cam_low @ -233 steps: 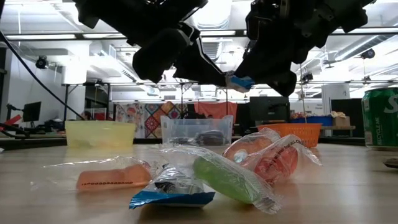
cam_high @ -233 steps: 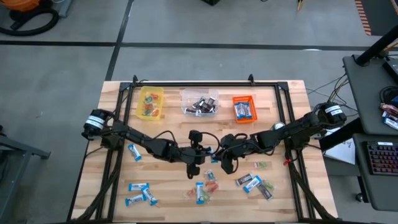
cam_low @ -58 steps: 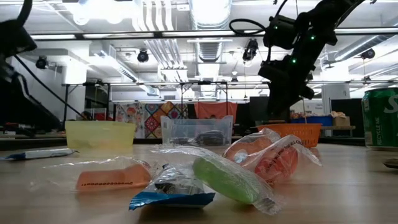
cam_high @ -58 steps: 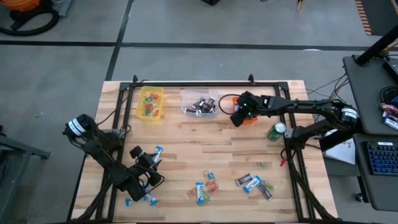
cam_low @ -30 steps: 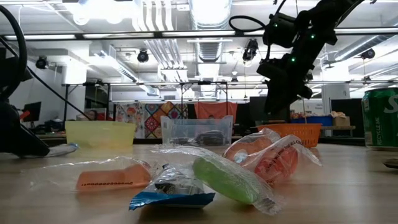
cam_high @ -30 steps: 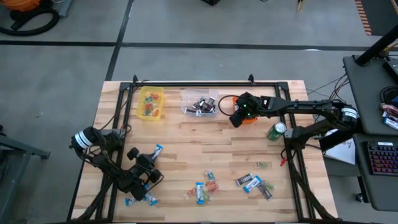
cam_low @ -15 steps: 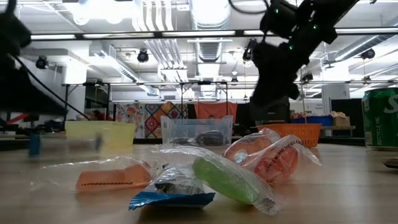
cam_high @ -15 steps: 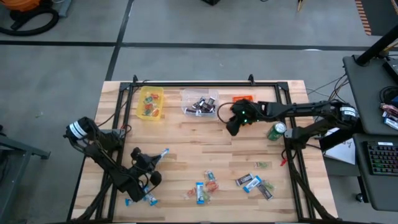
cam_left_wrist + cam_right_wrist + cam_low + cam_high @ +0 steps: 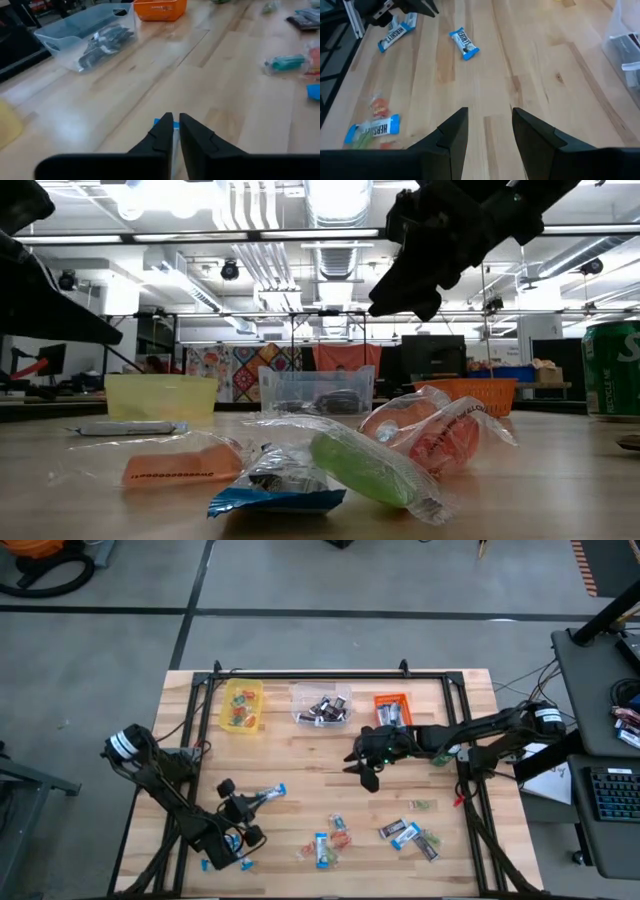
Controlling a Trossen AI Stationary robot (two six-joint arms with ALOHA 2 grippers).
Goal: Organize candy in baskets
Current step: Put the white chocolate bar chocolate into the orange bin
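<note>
Three baskets stand in a row near the far edge: yellow (image 9: pixel 243 705), clear (image 9: pixel 321 705) with dark pieces, orange (image 9: pixel 392 712) with blue-and-white bars. Loose candy lies along the near part of the table (image 9: pixel 330 840), and fills the foreground of the low view (image 9: pixel 370 455). My left gripper (image 9: pixel 252 802) (image 9: pixel 176 125), at near left, is shut on nothing, above a blue-and-white bar (image 9: pixel 270 793) (image 9: pixel 130 427). My right gripper (image 9: pixel 364 772) (image 9: pixel 490 122) hangs open over bare wood at the table's middle, in front of the orange basket. My left gripper has nothing between its two fingers. The fingers come from the table's left, slanting down. The bar sticks out past them toward the right, roughly level. It lies on the table.
A green can (image 9: pixel 612 370) stands at the right edge, behind my right arm. More bars lie near my left arm (image 9: pixel 222 860) (image 9: pixel 465 42) and at near right (image 9: pixel 405 833). Black frame rails (image 9: pixel 300 675) border the table. Bare wood (image 9: pixel 300 755) lies between baskets and loose candy.
My right gripper has left the orange basket and moved toward the near edge and leftward to the table's middle, staying open. My left gripper has carried the blue-and-white bar a short way toward the right, and the bar has turned from slanted to nearly level.
</note>
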